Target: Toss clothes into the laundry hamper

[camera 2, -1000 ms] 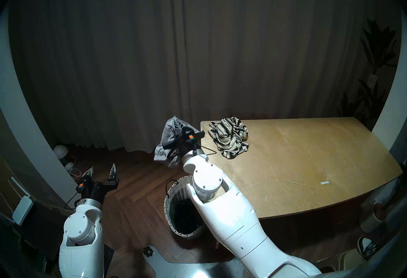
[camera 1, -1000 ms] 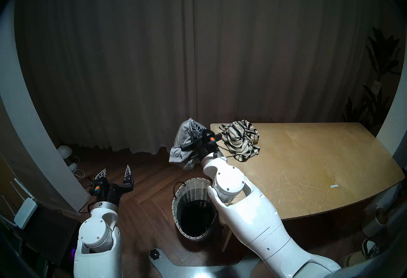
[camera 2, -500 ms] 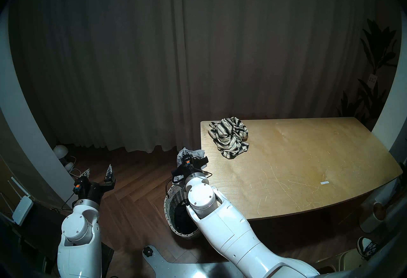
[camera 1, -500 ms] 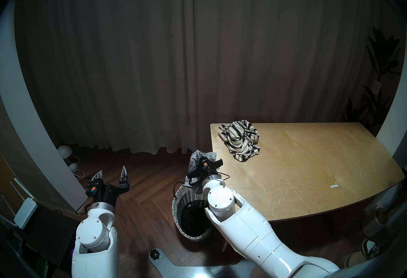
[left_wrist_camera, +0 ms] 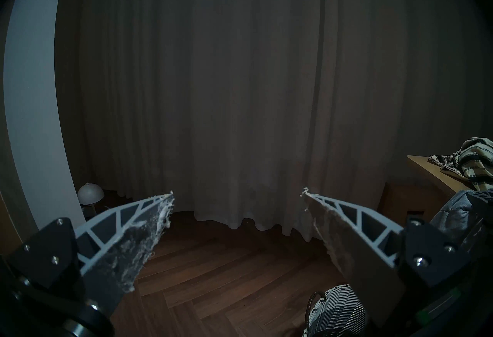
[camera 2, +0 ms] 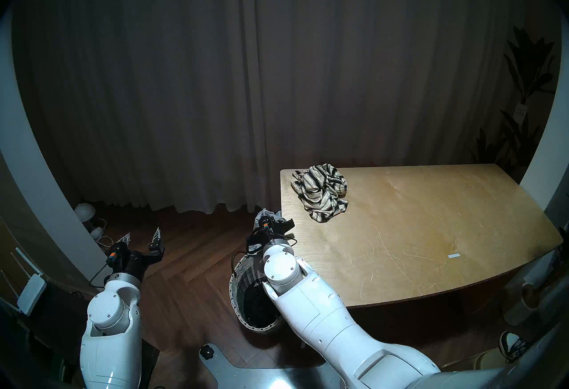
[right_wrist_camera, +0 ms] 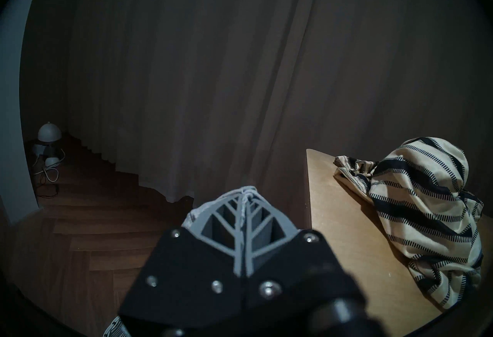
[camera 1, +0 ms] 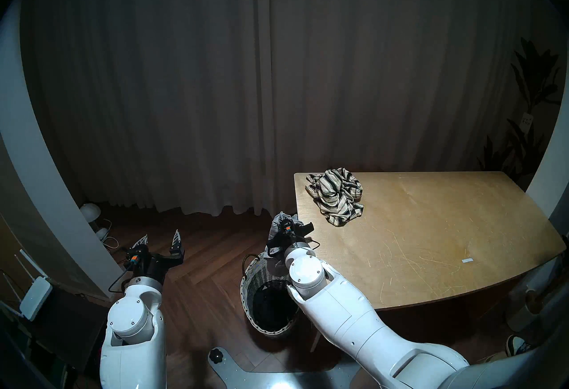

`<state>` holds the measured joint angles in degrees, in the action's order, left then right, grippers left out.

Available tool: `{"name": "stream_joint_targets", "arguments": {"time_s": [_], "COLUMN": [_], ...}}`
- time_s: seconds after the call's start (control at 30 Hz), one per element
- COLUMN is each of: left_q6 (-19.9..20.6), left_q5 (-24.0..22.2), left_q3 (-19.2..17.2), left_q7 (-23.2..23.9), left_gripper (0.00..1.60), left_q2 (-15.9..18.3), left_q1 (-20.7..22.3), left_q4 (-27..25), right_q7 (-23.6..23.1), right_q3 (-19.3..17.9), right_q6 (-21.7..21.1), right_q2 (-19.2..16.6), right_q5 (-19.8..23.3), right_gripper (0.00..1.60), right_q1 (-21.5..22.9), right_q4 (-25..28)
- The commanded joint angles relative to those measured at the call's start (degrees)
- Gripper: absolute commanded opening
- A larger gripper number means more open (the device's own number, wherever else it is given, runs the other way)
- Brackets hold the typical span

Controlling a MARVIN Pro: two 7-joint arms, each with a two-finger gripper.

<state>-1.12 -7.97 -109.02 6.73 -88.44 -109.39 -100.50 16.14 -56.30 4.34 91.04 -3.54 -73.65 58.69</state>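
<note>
My right gripper (camera 1: 282, 219) is shut on the light grey knit garment (camera 1: 275, 226) and holds it just above the far rim of the woven hamper (camera 1: 261, 274). The shut fingers (right_wrist_camera: 241, 224) show in the right wrist view, with grey cloth (right_wrist_camera: 190, 217) beside them. The garment's lower end hangs at the hamper's rim. The hamper's inside is dark, so I cannot make out the black garment. The cream striped garment (camera 1: 335, 194) lies crumpled on the table's far left corner. My left gripper (camera 1: 161, 237) is open and empty over the floor, left of the hamper.
The wooden table (camera 1: 431, 240) stands right of the hamper, with a small white card (camera 1: 467, 260) near its front right. Curtains hang behind. A white lamp and cables (camera 1: 90, 211) sit on the floor at far left. A router (camera 1: 35, 296) is at left.
My right gripper has come down and nearer with the grey garment, from well above the table to just above the hamper's far rim. The left arm has barely moved.
</note>
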Motion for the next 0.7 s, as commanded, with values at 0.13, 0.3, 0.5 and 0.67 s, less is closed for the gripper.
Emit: {"name": "stream_joint_targets", "arguments": {"time_s": [0.13, 0.3, 0.5, 0.67], "left_q6": [-1.0, -1.4, -1.6, -1.7], "left_q5": [-0.1, -0.1, -0.2, -0.2], "left_q3": [-0.6, -0.6, -0.6, -0.8], "left_q7": [-0.5, -0.2, 0.0, -0.1], "left_gripper": [1.60, 1.60, 1.60, 1.60], "left_q2": [0.6, 0.8, 1.0, 1.0], "left_q1": [2.4, 2.9, 3.4, 3.5], "left_q4": [0.6, 1.4, 1.9, 2.1], "right_q7": [0.0, 0.2, 0.4, 0.6], "right_q3": [1.1, 1.4, 1.8, 2.6], "right_q6": [3.8, 5.3, 6.4, 7.2], "right_q2": [2.3, 1.9, 1.8, 2.5], "right_q5": [-0.6, -0.9, -1.2, -1.8], "right_gripper": [0.00, 0.00, 0.00, 0.00], "right_q1": [3.5, 3.7, 3.9, 4.8], "right_q4": [-1.5, -3.4, -4.9, -6.2]}}
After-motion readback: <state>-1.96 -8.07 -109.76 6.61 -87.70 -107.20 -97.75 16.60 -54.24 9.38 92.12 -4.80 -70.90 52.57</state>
